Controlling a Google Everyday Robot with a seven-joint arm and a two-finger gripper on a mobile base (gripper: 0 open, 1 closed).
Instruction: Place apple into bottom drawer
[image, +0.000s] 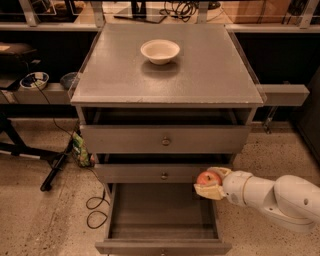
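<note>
The small red apple (208, 178) sits between the cream fingers of my gripper (210, 182), which is shut on it. The white arm comes in from the lower right. The gripper holds the apple above the right rear part of the bottom drawer (162, 246), which is pulled out and shows an empty grey-brown box. The apple is level with the front of the middle drawer (150, 173), just in front of its right end.
A cream bowl (160, 51) stands on the cabinet top (200, 80). The top drawer (165, 140) is slightly out. Cables (95, 210) and a dark stand leg (57, 167) lie on the floor to the left. A shelf (285, 94) juts out at right.
</note>
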